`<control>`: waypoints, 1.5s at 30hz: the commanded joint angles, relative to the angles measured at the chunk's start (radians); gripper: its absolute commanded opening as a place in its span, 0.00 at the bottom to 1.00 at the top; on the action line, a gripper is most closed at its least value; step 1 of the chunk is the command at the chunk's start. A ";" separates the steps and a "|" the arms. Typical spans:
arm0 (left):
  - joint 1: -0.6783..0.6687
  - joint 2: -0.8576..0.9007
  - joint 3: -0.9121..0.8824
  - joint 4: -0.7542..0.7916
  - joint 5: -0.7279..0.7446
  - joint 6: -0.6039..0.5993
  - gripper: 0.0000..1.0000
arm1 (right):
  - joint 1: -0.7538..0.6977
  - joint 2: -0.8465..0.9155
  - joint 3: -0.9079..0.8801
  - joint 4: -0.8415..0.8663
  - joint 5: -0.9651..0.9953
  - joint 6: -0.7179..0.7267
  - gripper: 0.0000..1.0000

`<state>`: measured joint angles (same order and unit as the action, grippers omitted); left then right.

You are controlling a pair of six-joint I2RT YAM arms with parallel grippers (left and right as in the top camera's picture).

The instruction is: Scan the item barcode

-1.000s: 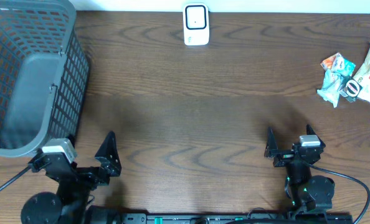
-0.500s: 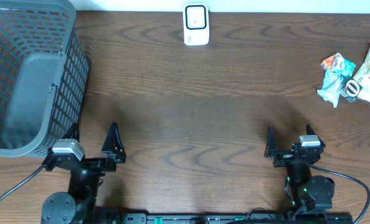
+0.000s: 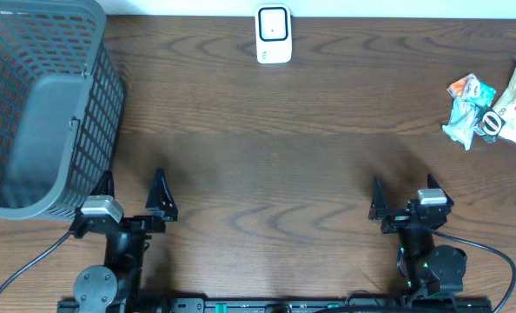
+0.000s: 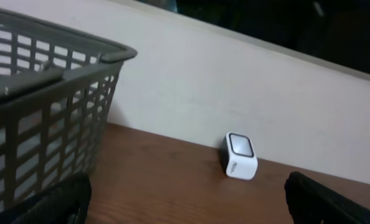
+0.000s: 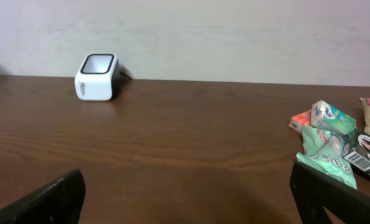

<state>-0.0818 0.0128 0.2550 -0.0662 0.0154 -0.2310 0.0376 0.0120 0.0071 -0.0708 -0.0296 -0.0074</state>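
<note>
Left fingers (image 3: 160, 188) and right fingers (image 3: 376, 199) wide apart, empty; scanner (image 3: 274, 33) at tabletop's (image 3: 267, 156) back edge, snack packets (image 3: 512, 106) far right.

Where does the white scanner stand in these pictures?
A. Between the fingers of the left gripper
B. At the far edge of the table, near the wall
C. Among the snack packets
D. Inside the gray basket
B: the scanner stands alone at the far middle edge of the table, apart from the basket and the snack packets.
</note>
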 commanded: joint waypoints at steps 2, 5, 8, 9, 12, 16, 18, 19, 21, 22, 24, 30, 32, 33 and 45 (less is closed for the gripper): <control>0.005 -0.011 -0.064 0.093 -0.033 0.012 0.98 | -0.004 -0.007 -0.001 -0.004 -0.003 0.014 0.99; 0.005 -0.011 -0.115 0.181 -0.035 0.011 0.98 | -0.004 -0.007 -0.001 -0.004 -0.003 0.014 0.99; 0.005 -0.011 -0.157 0.238 -0.036 -0.003 0.98 | -0.004 -0.007 -0.001 -0.004 -0.003 0.014 0.99; 0.006 -0.011 -0.169 0.253 -0.036 -0.007 0.98 | -0.004 -0.007 -0.001 -0.004 -0.003 0.014 0.99; 0.008 -0.011 -0.196 0.279 -0.055 -0.023 0.97 | -0.004 -0.007 -0.001 -0.004 -0.003 0.014 0.99; 0.010 -0.011 -0.241 0.302 -0.096 -0.044 0.98 | -0.004 -0.007 -0.001 -0.004 -0.003 0.014 0.99; 0.013 -0.011 -0.251 0.291 -0.103 -0.044 0.98 | -0.004 -0.007 -0.001 -0.004 -0.003 0.014 0.99; 0.014 -0.011 -0.251 0.283 -0.104 -0.044 0.97 | -0.004 -0.007 -0.001 -0.004 -0.003 0.014 0.99; 0.014 -0.011 -0.251 0.277 -0.114 -0.043 0.98 | -0.004 -0.007 -0.001 -0.004 -0.003 0.014 0.99; 0.014 -0.011 -0.251 0.272 -0.115 -0.043 0.98 | -0.004 -0.007 -0.001 -0.004 -0.003 0.014 0.99; 0.015 -0.011 -0.251 0.241 -0.118 -0.040 0.98 | -0.004 -0.007 -0.001 -0.004 -0.003 0.014 0.99; 0.042 -0.011 -0.251 0.048 -0.117 -0.039 0.98 | -0.004 -0.007 -0.001 -0.004 -0.003 0.014 0.99; 0.045 -0.011 -0.251 -0.003 -0.116 -0.035 0.98 | -0.004 -0.007 -0.001 -0.004 -0.003 0.014 0.99; 0.046 -0.011 -0.251 0.000 -0.093 -0.001 0.98 | -0.004 -0.007 -0.001 -0.004 -0.003 0.014 0.99; 0.046 -0.011 -0.251 -0.009 -0.026 0.134 0.98 | -0.004 -0.007 -0.001 -0.004 -0.003 0.014 0.99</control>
<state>-0.0406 0.0101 0.0231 -0.0311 -0.0204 -0.1406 0.0376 0.0120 0.0071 -0.0704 -0.0296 -0.0074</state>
